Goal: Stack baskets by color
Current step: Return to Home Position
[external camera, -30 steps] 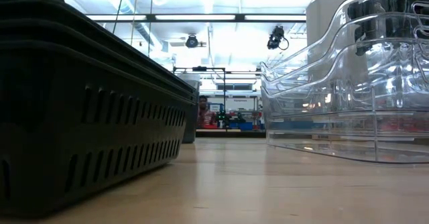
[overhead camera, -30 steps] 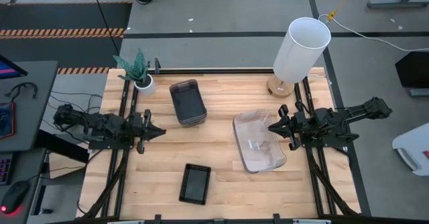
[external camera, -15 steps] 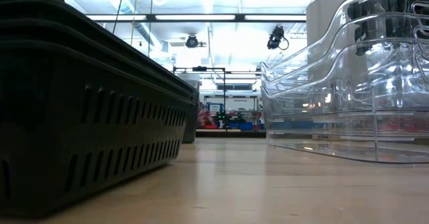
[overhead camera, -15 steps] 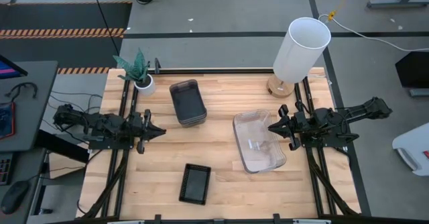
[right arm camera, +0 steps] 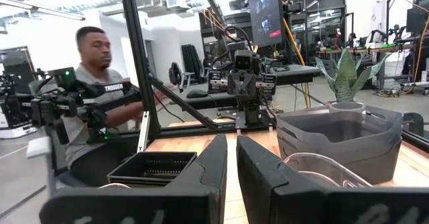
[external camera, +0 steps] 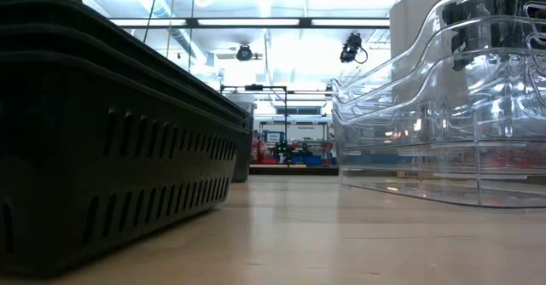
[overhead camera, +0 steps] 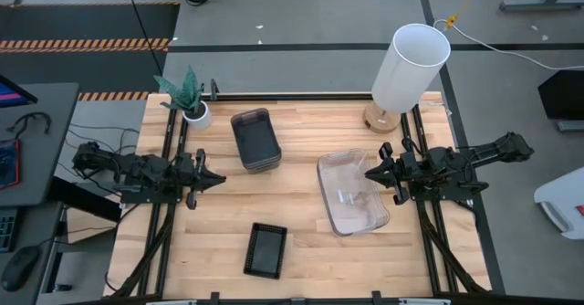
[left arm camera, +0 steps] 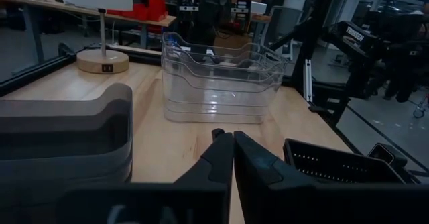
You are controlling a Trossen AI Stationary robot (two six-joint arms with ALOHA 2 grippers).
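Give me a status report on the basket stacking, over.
Both empty at the table's sides: left gripper, right gripper. Baskets sorted: grey stack, clear stack, black stack. At the back edge, plant and white cylinder block nothing.

bright even overhead light on my table (overhead camera: pixel 219 223), soft shadows; ceiling strips (external camera: pixel 256 22) glare in low view, glints on clear bins (external camera: pixel 426 140).

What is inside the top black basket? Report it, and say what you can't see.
Seen from above, the black basket stack shows only its own dark floor, with no object in it. That top basket covers the insides of the baskets nested under it.
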